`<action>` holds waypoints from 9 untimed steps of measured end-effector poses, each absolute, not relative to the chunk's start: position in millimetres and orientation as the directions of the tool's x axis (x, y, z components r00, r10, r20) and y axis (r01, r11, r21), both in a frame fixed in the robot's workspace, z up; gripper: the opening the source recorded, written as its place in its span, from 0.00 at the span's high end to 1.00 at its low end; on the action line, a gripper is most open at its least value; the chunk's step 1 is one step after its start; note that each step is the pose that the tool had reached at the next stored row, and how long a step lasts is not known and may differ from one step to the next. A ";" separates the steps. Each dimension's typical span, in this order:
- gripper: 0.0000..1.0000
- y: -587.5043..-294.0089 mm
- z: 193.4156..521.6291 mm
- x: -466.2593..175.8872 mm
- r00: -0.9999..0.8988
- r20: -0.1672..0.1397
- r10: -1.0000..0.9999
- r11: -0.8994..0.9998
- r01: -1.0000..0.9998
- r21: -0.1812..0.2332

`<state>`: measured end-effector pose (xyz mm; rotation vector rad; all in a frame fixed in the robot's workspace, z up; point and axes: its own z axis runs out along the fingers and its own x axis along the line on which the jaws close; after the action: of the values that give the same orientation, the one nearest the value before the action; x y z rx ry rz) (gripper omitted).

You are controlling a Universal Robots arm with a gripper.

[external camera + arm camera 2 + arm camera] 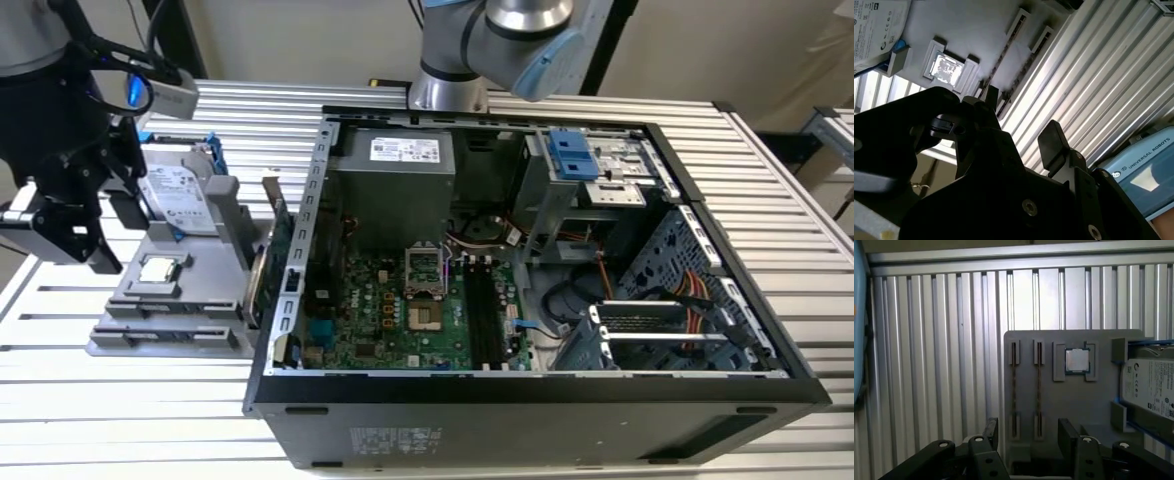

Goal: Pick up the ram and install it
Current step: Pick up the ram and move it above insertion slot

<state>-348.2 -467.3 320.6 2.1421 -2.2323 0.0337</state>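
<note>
Gripper (pixel 1029 425), open and empty, hangs above the ram (pixel 1038 390) at the computer case's (pixel 534 400) nine o'clock; jaws might clamp the neighbouring stick (pixel 1014 390).

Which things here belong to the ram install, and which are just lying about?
In the job: open gripper; two ram sticks in the grey holder; motherboard's black slots.
Lying about: CPU chip; hard drive; green card.

Exterior view looks down; both wrist views face the holder (pixel 1074 405) (pixel 979 30).
</note>
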 end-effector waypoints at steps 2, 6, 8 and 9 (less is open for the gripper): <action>0.00 -467.4 319.5 -349.0 -0.041 0.050 -0.998 0.042 -0.999 0.017; 0.00 -467.4 317.2 -349.2 -0.041 0.051 -0.998 0.042 -0.999 0.017; 0.00 -467.4 316.2 -349.2 -0.041 0.051 -0.998 0.042 -0.999 0.017; 0.00 -467.4 315.5 -349.2 -0.041 0.052 -0.998 0.042 -0.999 0.017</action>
<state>-349.2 -467.4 315.5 2.1408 -2.2314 0.0373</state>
